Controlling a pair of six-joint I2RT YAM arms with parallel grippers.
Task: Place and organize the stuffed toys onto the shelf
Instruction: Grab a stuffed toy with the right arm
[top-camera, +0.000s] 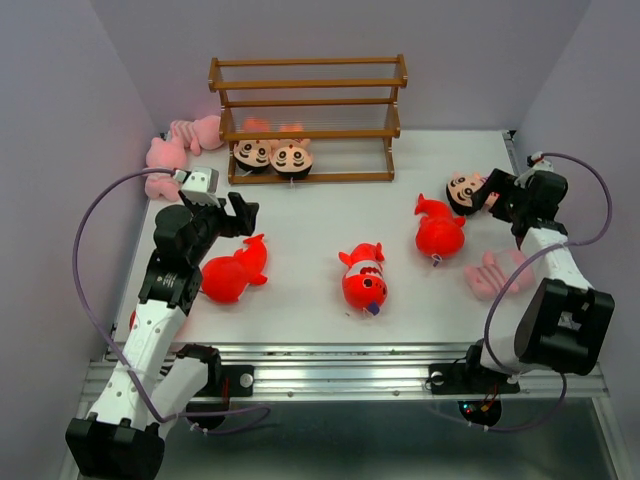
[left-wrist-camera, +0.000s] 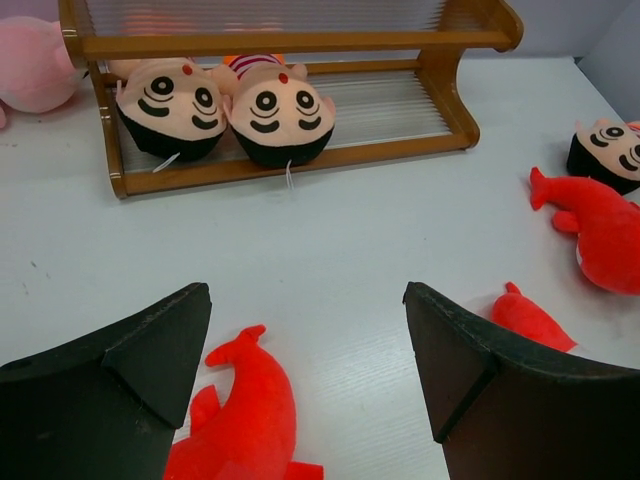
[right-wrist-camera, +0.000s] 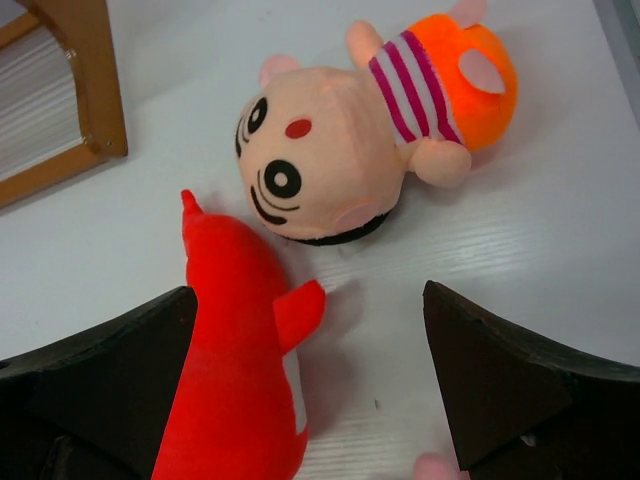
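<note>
Although the shelf (top-camera: 308, 120) holds 2 boy dolls (left-wrist-camera: 225, 110) on its bottom tier, we hang our left fingers (left-wrist-camera: 120, 380) and right fingers (right-wrist-camera: 100, 370) wide apart, empty; closing on the fish (left-wrist-camera: 245, 420) by its tail risks a drop.

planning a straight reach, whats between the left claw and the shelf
Only bare table from the left claw to the shelf; the left wrist view shows it.

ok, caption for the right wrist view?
Open right claw above a red fish, boy doll lying beside it.
</note>
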